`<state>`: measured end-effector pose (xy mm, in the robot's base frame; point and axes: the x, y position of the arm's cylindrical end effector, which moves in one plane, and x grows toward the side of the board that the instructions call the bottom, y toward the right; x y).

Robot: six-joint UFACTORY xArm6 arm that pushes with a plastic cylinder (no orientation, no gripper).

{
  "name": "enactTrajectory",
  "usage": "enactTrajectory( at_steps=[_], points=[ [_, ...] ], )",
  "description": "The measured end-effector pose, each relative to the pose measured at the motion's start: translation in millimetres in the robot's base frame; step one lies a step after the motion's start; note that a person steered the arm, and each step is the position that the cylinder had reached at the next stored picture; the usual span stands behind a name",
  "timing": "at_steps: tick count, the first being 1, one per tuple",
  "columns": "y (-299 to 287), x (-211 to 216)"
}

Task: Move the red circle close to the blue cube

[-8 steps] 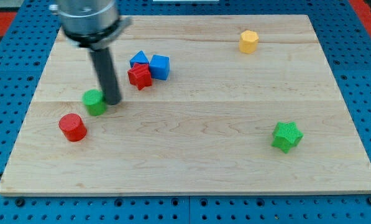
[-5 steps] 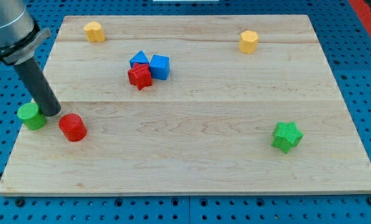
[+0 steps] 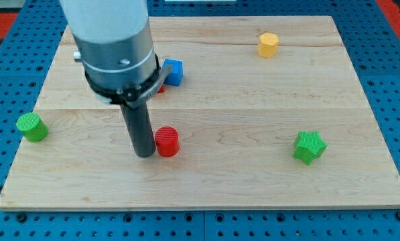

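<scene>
Progress is judged to be partial. The small red plastic circle (image 3: 166,142), a short upright cylinder, is seen on the pale wooden board (image 3: 253,174) just to the view's right of my tip (image 3: 145,154), touching it or very nearly so. The blue plastic cube (image 3: 173,72) is found further toward the view's top and slightly to the view's right of the tip, with a clear stretch of bare wood left between it and the circle, so the closing push is not yet done.

Nothing is held by the rod, since no jaws are fitted; only its side can be pressed against a block.

The circle is shown standing flat on its base, its ribbed side and round top plainly visible. A red block (image 3: 158,86) beside the cube is mostly hidden by the arm's housing, and its shape cannot be told. A green cylinder (image 3: 31,126) lies well off to the view's left of the tip.
</scene>
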<state>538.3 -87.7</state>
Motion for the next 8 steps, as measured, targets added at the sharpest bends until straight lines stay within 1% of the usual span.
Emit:
enactTrajectory(
  at_steps=[1,2,4,5,6,7,8],
  points=[
    [11.1,10.6],
    [30.9,-6.8],
    [42.4,-56.5],
    [78.4,-63.3],
    [66.9,-74.6],
    [81.9,-78.2],
    [143.2,-78.2]
  ],
)
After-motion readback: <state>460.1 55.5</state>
